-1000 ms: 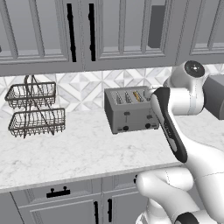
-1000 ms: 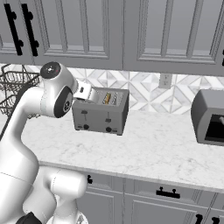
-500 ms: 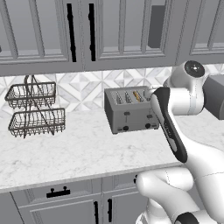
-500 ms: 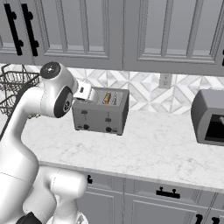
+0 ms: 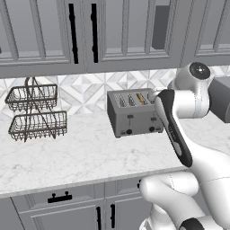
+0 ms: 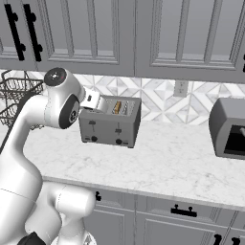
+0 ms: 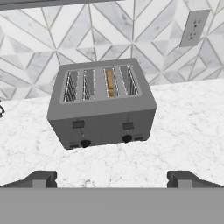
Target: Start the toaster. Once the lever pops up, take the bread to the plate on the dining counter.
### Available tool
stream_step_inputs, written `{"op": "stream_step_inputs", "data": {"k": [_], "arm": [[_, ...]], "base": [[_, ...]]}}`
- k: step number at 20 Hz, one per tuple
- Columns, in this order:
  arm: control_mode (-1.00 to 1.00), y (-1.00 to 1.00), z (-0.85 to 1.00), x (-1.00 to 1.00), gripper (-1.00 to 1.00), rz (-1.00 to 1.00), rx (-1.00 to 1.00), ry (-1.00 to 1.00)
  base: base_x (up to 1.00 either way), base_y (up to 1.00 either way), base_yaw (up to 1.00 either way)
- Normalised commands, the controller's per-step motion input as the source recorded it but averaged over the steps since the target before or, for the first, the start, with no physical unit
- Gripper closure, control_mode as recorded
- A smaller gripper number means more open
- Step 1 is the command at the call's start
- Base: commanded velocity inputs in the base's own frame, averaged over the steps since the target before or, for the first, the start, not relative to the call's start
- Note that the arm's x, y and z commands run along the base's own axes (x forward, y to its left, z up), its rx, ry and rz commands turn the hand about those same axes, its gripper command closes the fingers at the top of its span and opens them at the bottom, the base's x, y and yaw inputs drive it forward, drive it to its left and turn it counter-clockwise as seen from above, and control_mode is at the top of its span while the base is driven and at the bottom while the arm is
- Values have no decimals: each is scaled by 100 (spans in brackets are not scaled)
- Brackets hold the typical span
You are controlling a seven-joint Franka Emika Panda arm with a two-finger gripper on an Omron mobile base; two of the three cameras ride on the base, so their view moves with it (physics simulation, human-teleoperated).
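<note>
Four slots run across the top of the boxy grey metal toaster (image 7: 101, 105), and the small tan-brown slice of bread (image 7: 110, 82) sits on edge in the third from the left as the hand view shows it. The left front lever looks high in its track but the right one is partway down, so I judge the toaster already started: the first step of the task is done, with the arm waiting in front of the appliance for the lever to pop up.

In the hand view the two-finger gripper (image 7: 112, 178) has its dark fingertips (image 7: 40, 178) spread wide, one at each lower corner, with nothing between them. The toaster stands ahead of and between the fingers, clearly apart from them, on the white marble wall counter (image 7: 188, 131) against the patterned tile backsplash (image 7: 39, 43). Its right-hand lever (image 7: 127, 126), the one under the slots holding the bread, lies a little right of the midline between the tips.

The next move, as I read it, calls for waiting until that lever is fully up, then taking the bread out.

From the base cameras the toaster (image 5: 134, 112) has a two-tier wire basket (image 5: 36, 112) well to one side and a dark grey appliance (image 6: 228, 128) well to the other.
</note>
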Motion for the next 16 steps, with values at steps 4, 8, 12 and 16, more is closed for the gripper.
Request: {"op": "stream_step_inputs", "data": {"k": [4,8,12,16], "arm": [[-100,0,0,0,-100,0,0,0],[-100,0,0,0,-100,0,0,0],[-100,0,0,0,-100,0,0,0],[-100,0,0,0,-100,0,0,0]], "base": [[0,0,0],[0,0,0],[0,0,0],[0,0,0]]}}
